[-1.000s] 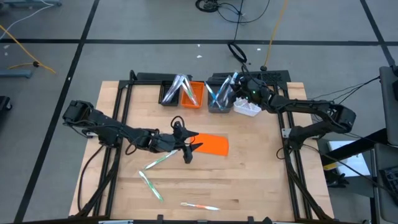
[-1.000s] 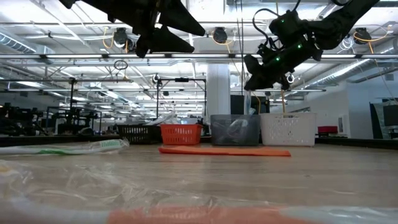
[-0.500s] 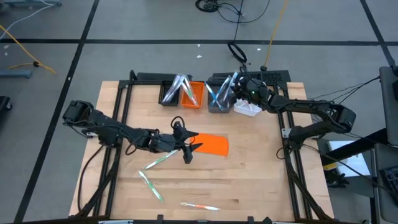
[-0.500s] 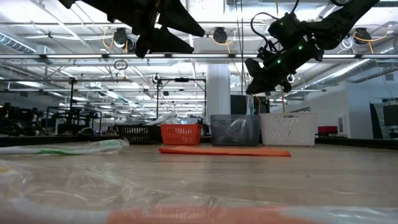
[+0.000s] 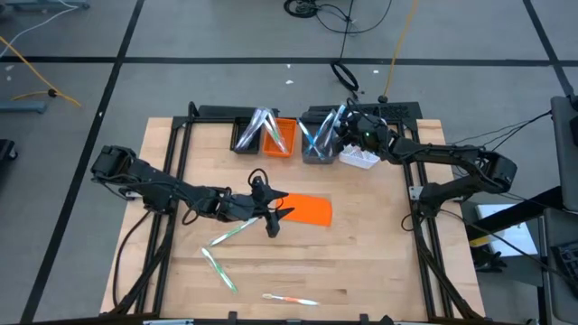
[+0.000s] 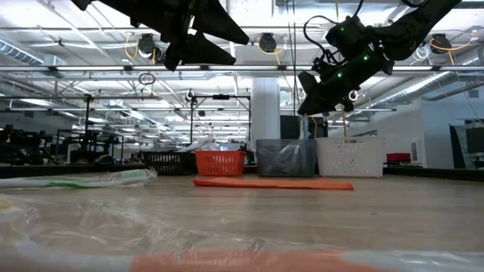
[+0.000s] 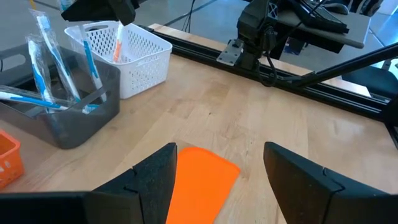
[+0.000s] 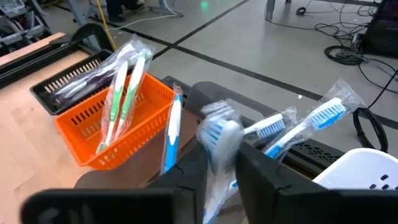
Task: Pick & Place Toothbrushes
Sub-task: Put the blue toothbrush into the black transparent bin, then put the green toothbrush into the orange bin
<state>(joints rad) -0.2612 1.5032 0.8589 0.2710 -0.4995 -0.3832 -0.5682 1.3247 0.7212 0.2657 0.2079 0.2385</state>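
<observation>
Right gripper (image 5: 341, 134) is held over the grey bin (image 5: 318, 149), jaws parted a little around a blue toothbrush (image 8: 219, 135); whether it is still gripped cannot be told. Release is best made low and centred over the bin. Left gripper (image 7: 217, 171) is open above the orange sheet (image 7: 200, 180). Three toothbrushes (image 5: 228, 233) lie on the desk (image 5: 370, 253); the white bin's contents are mostly hidden.

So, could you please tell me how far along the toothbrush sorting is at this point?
Done: wrapped toothbrushes already stand in the black bin, orange bin, grey bin and white basket. In hand: the right gripper is over the grey bin with a blue-headed toothbrush between its parting fingers. Left: three wrapped toothbrushes lie on the wooden table near the left gripper, which hovers open by the flat orange sheet.
</observation>
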